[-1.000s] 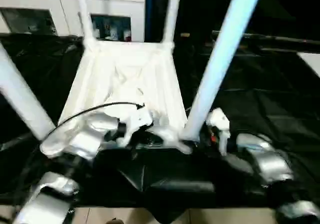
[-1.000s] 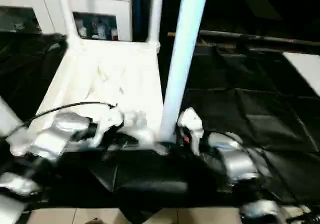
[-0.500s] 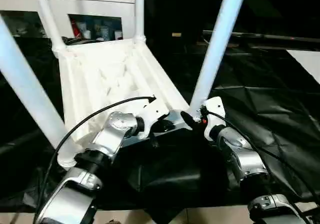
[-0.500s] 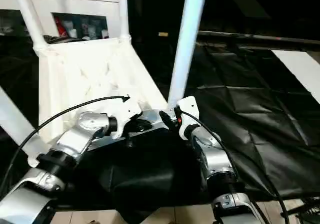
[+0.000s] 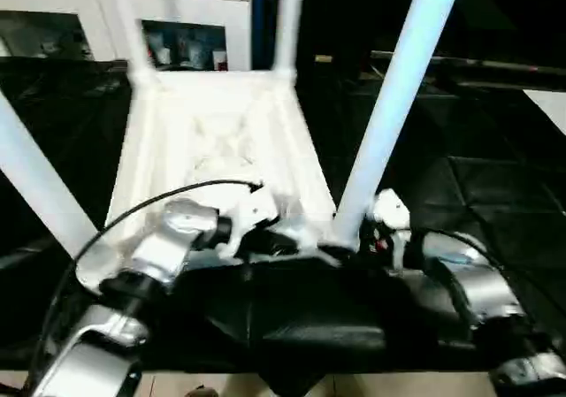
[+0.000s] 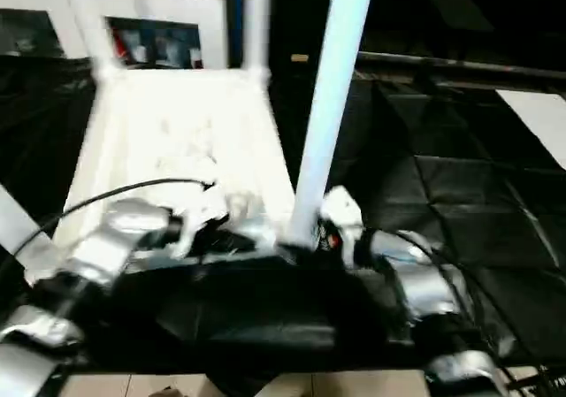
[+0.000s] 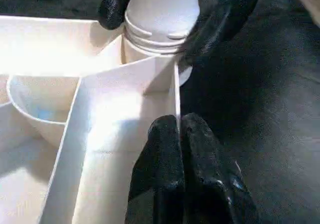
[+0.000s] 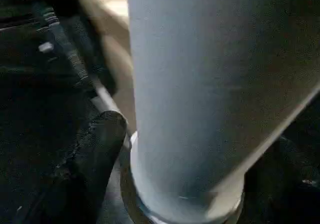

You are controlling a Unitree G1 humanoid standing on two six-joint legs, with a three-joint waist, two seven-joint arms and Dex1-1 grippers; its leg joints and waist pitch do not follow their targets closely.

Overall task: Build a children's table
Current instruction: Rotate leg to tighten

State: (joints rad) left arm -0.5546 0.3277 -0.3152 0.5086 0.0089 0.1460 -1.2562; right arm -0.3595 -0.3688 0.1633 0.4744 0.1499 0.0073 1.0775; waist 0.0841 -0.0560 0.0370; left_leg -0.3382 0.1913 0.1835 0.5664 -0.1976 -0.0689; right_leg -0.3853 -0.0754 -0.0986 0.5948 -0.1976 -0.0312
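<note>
The children's table lies upside down: its white ribbed tabletop [image 5: 212,123] faces up with four white legs standing in the corner sockets. My right gripper [image 5: 354,236] is shut around the base of the near right leg [image 5: 398,87], one black finger [image 8: 95,154] on each side of the tube. My left gripper [image 7: 179,134] is shut on the thin near wall of the tabletop [image 7: 100,129], just beside that same corner socket. The near left leg [image 5: 35,185] rises at the picture's left, and the two far legs [image 5: 287,17] stand at the back.
Black crinkled cloth [image 5: 460,167] covers the work surface around the tabletop. A flat white board [image 5: 553,105] lies at the far right edge. White cabinets with a shelf of small items [image 5: 190,48] stand behind. A black cable [image 5: 168,198] arcs over my left forearm.
The whole picture swung aside and back, so the camera moved. Both grippers stay at the near right corner, the left on the tabletop wall, the right around the leg base.
</note>
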